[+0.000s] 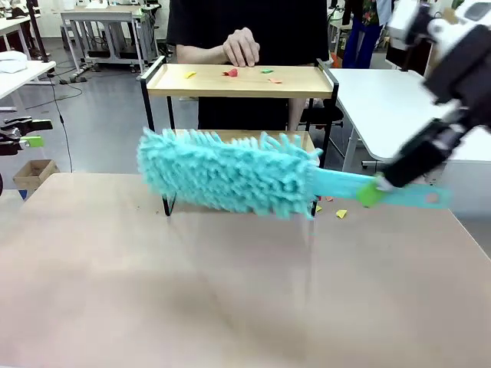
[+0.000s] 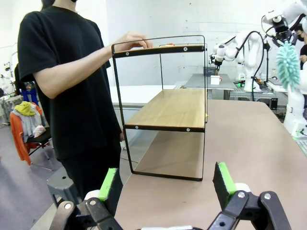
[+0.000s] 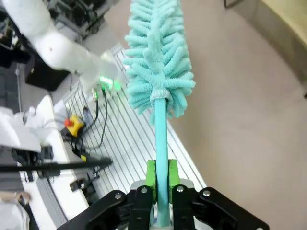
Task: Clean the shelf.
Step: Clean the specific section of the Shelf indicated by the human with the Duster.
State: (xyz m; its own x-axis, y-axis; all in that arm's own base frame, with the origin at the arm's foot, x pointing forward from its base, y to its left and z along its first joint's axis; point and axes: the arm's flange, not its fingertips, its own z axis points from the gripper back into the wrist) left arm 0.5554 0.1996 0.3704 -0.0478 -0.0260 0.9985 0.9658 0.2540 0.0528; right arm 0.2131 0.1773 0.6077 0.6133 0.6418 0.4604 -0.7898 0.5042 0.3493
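The shelf [image 1: 238, 80] stands at the table's far side, two light wooden boards in a thin black frame; small coloured paper scraps [image 1: 232, 73] lie on its top board. My right gripper [image 1: 374, 189] is shut on the flat handle of a teal fluffy duster [image 1: 226, 172], whose head hangs in front of the shelf's lower board. In the right wrist view the duster [image 3: 156, 62] points away from the green pads [image 3: 150, 175] clamped on its handle. My left gripper [image 2: 167, 185] is open, off the table's left side, facing the shelf [image 2: 168, 108] end-on.
A person in black stands behind the shelf with a hand [image 1: 242, 47] resting on its top board. More paper scraps [image 1: 341, 214] lie on the beige table [image 1: 230, 291] near the shelf's right leg. A white table [image 1: 383, 100] stands at the right.
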